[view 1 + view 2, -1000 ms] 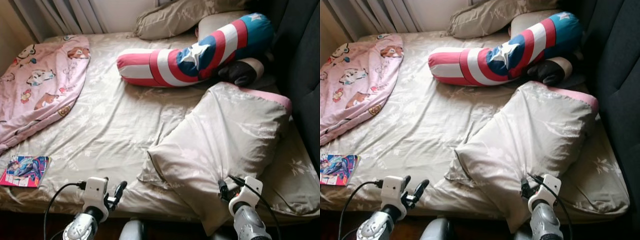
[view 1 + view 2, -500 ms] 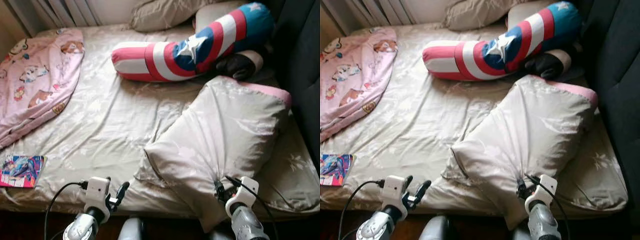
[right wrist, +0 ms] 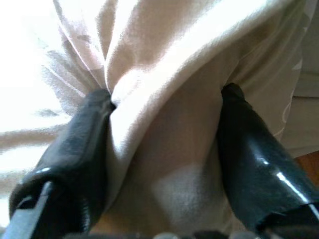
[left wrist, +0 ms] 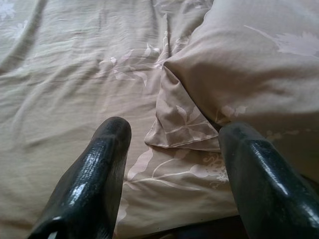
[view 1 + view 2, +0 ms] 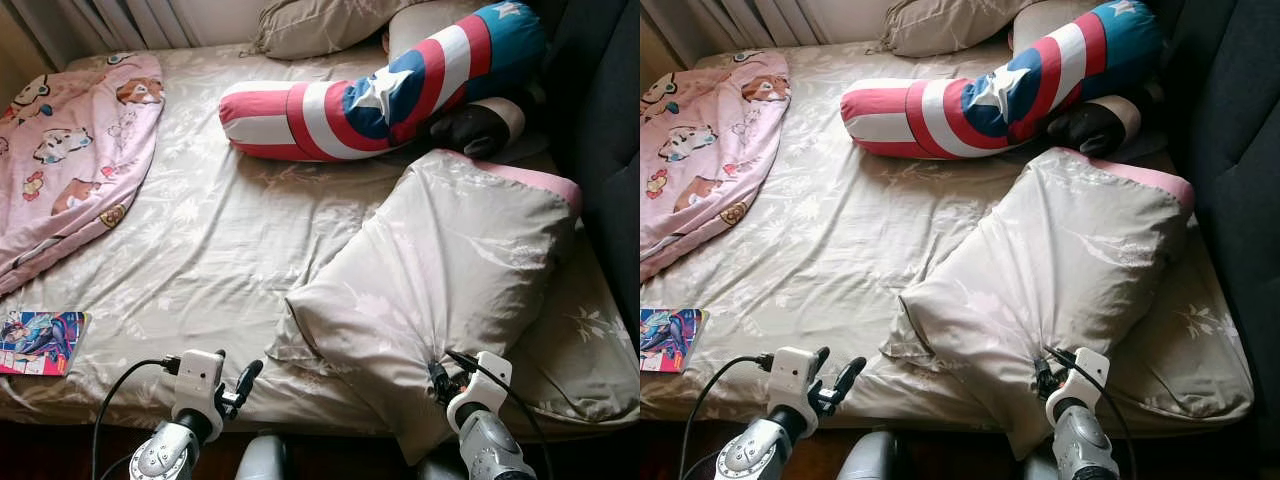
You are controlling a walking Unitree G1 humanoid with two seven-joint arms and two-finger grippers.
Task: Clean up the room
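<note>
Since a second ago the view has crept nearer; the pillow (image 5: 440, 290) lies unmoved at 4 o'clock on the bed (image 5: 200, 240). Right gripper (image 3: 164, 114), jaws clamping its near corner, should lift slowly; left gripper (image 4: 172, 139), jaws wide, should take the corner ahead.

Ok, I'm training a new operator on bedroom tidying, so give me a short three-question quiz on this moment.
1. True or false: the right hand has pillow fabric between its fingers.
2. Which item lies at the bed's near left corner? A) comic book B) striped bolster C) pink blanket
3. Fill in: the left hand is ____ and points at the beige pillow's corner without touching it.

Key:
1. True; the fabric bunches between both fingers.
2. A; the comic book lies there, with the pink blanket farther back and the striped bolster near the head.
3. open
</note>
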